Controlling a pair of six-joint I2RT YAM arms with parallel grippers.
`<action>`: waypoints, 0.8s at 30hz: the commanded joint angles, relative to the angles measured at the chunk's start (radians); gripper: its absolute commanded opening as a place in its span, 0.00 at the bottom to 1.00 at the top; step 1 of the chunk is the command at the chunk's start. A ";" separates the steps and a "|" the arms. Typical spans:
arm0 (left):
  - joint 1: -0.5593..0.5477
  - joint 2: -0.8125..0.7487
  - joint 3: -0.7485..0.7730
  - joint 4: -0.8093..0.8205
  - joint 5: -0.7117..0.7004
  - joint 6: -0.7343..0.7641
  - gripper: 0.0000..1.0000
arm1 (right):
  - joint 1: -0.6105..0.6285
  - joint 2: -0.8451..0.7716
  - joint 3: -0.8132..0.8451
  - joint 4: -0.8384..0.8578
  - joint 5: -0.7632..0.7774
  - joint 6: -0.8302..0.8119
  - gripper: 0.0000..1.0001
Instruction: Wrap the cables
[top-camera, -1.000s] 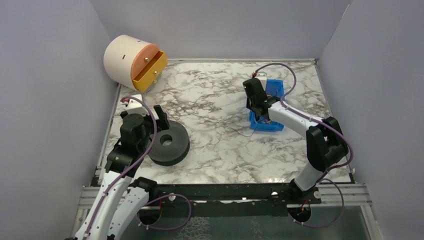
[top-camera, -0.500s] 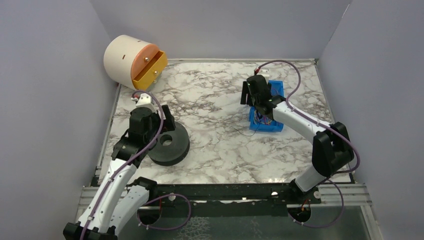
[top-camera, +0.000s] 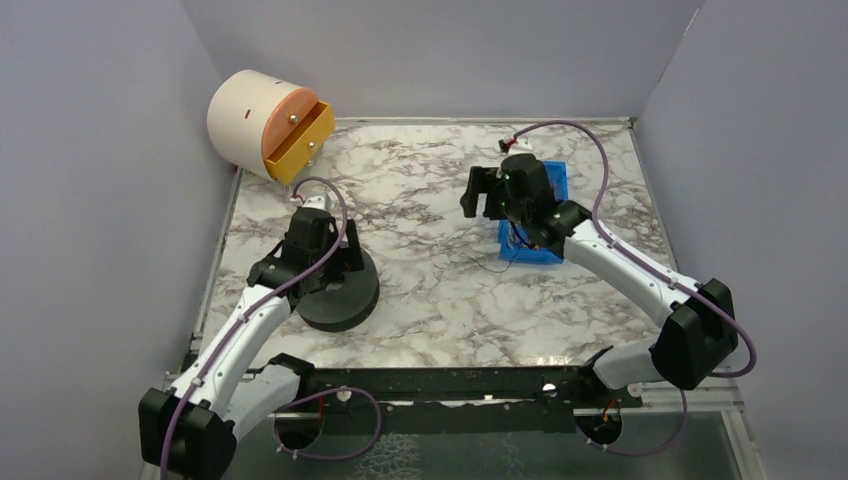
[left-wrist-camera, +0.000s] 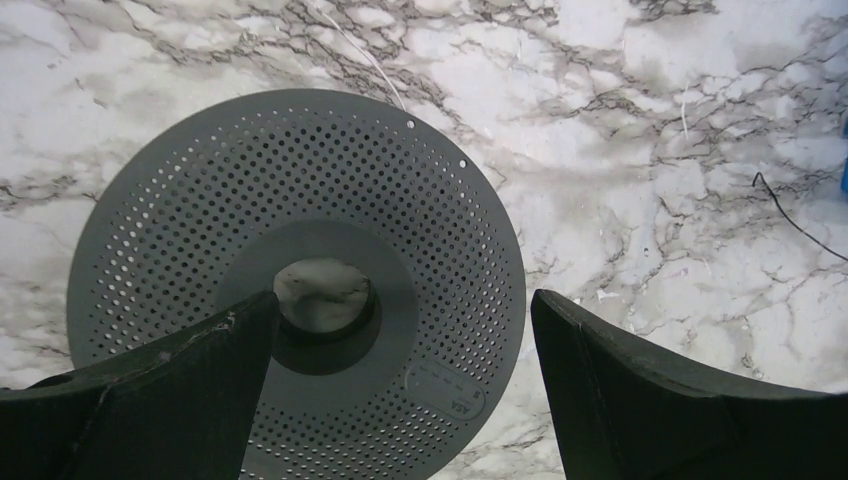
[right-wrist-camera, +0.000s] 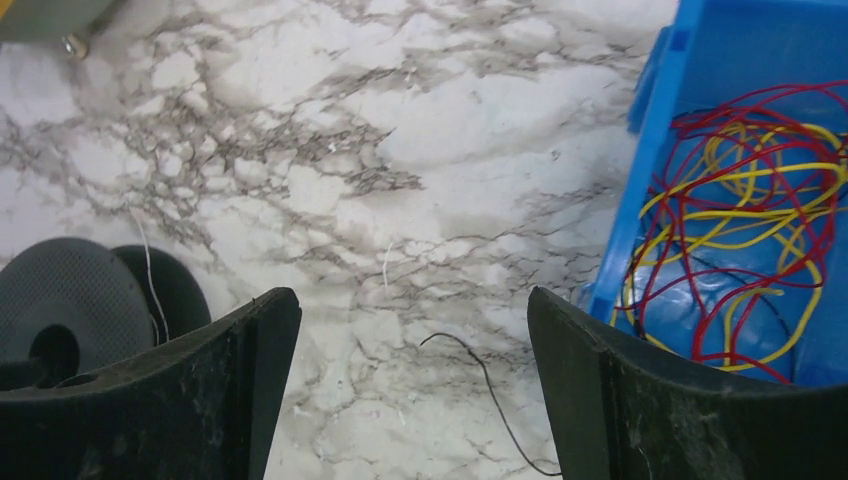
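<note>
A black perforated spool (top-camera: 338, 290) lies flat on the marble table. My left gripper (top-camera: 330, 250) hangs open right above it, and in the left wrist view the spool (left-wrist-camera: 300, 290) fills the space below the gripper (left-wrist-camera: 405, 305). A thin white strand (left-wrist-camera: 365, 60) leads off the spool's far rim. Red and yellow cables (right-wrist-camera: 760, 230) lie tangled in a blue bin (top-camera: 553, 172). A thin black cable (right-wrist-camera: 490, 380) trails from the bin onto the table. My right gripper (top-camera: 480, 195) is open and empty, just left of the bin, above that black cable (top-camera: 490, 262).
A cream cylinder with an orange drawer front (top-camera: 265, 125) lies at the back left corner. Grey walls close in the table on three sides. The bin's blue wall (right-wrist-camera: 640, 200) stands close to my right finger.
My right gripper has opened and swung left, away from the bin. My left arm has come down and to the right, until it came over the spool.
</note>
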 joint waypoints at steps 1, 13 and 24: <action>-0.024 0.059 0.018 -0.009 0.027 -0.052 0.99 | 0.028 -0.031 -0.041 -0.025 -0.071 0.010 0.89; -0.082 0.183 0.022 -0.002 0.008 -0.055 0.99 | 0.031 -0.092 -0.116 -0.008 -0.146 0.004 1.00; -0.141 0.251 0.033 0.011 0.001 -0.081 0.99 | 0.032 -0.116 -0.151 0.010 -0.148 0.002 1.00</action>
